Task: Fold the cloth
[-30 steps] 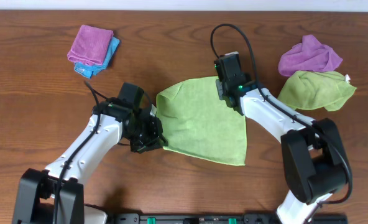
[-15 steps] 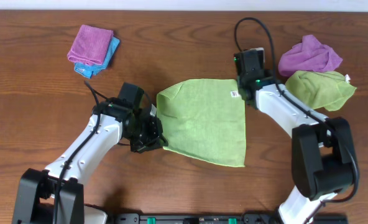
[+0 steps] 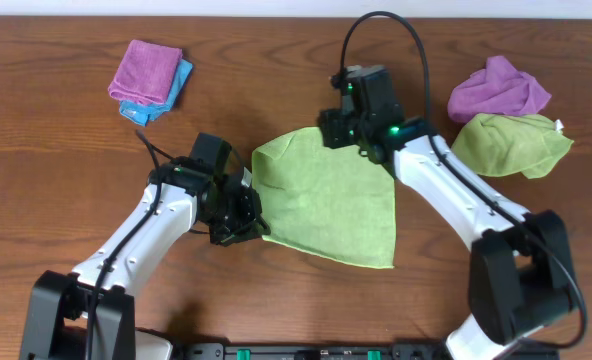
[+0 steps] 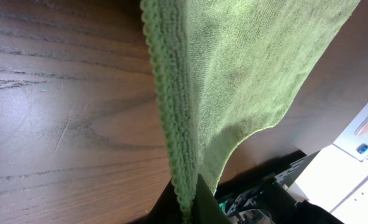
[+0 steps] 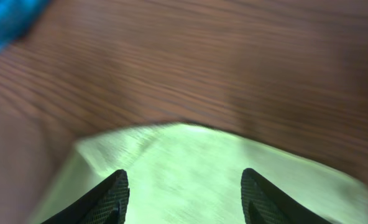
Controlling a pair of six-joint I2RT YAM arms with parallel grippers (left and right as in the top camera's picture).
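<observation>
From overhead, the lime-green cloth lies spread flat in the middle of the counter, roughly halfway between its left and right edges. The left gripper sits at the cloth's left side, at the corner nearer the counter's near edge, pressed together on the hem. The right gripper is over the cloth's far edge. From here we cannot tell how its fingers stand.

Toward the far left corner of the counter, a folded pink cloth rests on a folded blue cloth. Toward the far right corner, a crumpled purple cloth lies just beside a crumpled green cloth. Both are well apart from the flat cloth.

In the left wrist view, the stitched hem of the lime-green cloth runs down the frame into the dark fingers at the bottom. They pinch it there, and the hem stands lifted off the wood grain.

The right wrist view is blurred. Its 2 fingers are spread wide apart, with the lime-green cloth showing between them and bare wood beyond. The fingers are above the cloth, not touching it. A scrap of blue shows at the upper left.
</observation>
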